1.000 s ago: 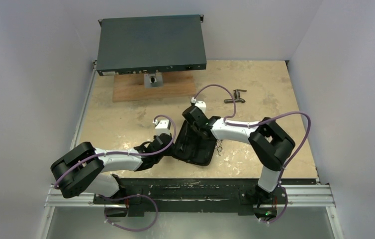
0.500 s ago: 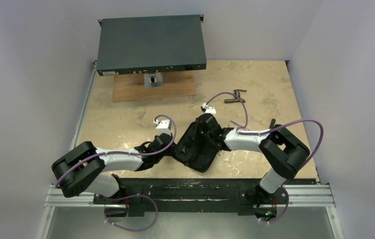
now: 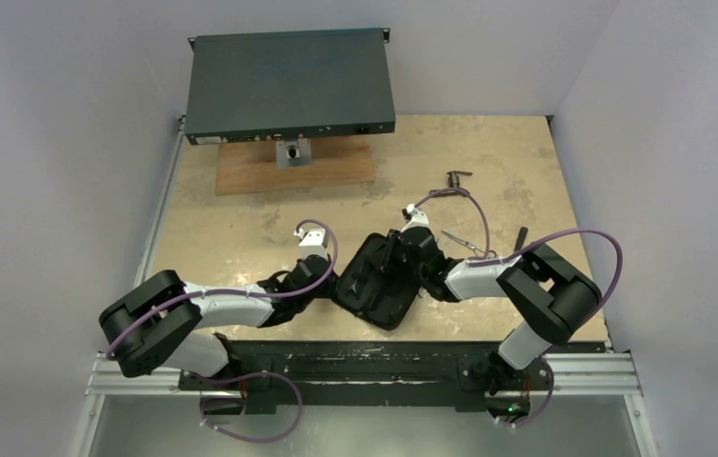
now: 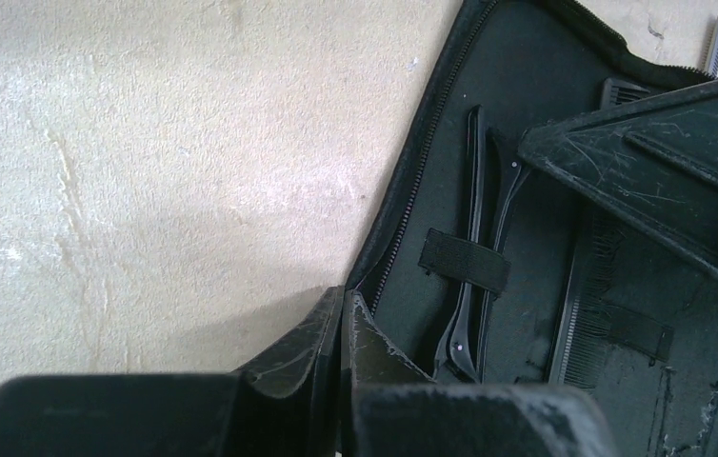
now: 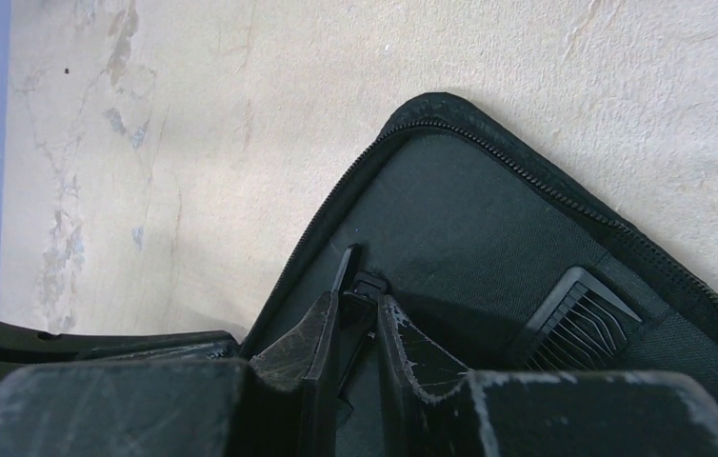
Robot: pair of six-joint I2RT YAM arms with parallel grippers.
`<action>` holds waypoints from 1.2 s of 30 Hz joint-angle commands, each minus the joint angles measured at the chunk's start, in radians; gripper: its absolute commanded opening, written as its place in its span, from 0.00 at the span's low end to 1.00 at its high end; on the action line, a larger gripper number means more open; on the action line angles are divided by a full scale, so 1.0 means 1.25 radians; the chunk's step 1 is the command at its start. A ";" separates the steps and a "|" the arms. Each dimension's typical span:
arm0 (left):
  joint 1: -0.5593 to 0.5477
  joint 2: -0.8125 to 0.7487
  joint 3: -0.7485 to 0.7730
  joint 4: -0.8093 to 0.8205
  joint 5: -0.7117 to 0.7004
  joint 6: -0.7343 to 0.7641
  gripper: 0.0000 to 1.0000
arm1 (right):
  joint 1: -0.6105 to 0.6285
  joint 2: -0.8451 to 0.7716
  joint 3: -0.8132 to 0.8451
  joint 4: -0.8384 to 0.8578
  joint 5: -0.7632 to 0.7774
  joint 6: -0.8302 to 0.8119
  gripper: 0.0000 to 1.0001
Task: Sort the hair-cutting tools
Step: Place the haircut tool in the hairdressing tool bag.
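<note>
Reaching down into the open black case (image 5: 450,190), the right pincer (image 5: 357,303) now has its fingers drawn narrow around the end of the thin black clip (image 5: 348,259); the rest of that clip runs away from its tips under an elastic strap (image 4: 463,260), so the piece looks nearly seated in its slot, though whether it is being pushed in or drawn out cannot be told. The comb (image 5: 579,319) lies already in the case, just to one side of this pincer's fingers. The left pincer (image 4: 343,319) is pressed fully together on the zipped rim of the case, seemingly to steady it. The scissors (image 3: 460,242) lie out on the table (image 3: 241,238), behind the right pincer's wrist and apart from the case, so they are probably the next thing to fetch. Compared with a second ago, the right arm has folded its elbow outward and toward the near edge, and its pincer has turned and moved only a little; that shift uncovers the scissors, which the forearm hid earlier. The left arm sits much as it did, but the case has turned a little clockwise; the T-shaped fitting (image 3: 457,176), far beyond the right pincer, appears untouched.
</note>
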 commanded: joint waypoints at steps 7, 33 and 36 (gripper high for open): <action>0.006 0.011 -0.011 0.003 -0.012 -0.002 0.00 | -0.011 -0.029 -0.025 -0.041 0.056 -0.026 0.08; 0.006 -0.050 0.057 -0.020 0.203 0.140 0.39 | -0.010 -0.066 -0.036 -0.059 0.037 -0.087 0.00; 0.006 -0.007 0.100 -0.059 0.229 0.172 0.32 | -0.011 -0.063 -0.034 -0.060 0.036 -0.088 0.00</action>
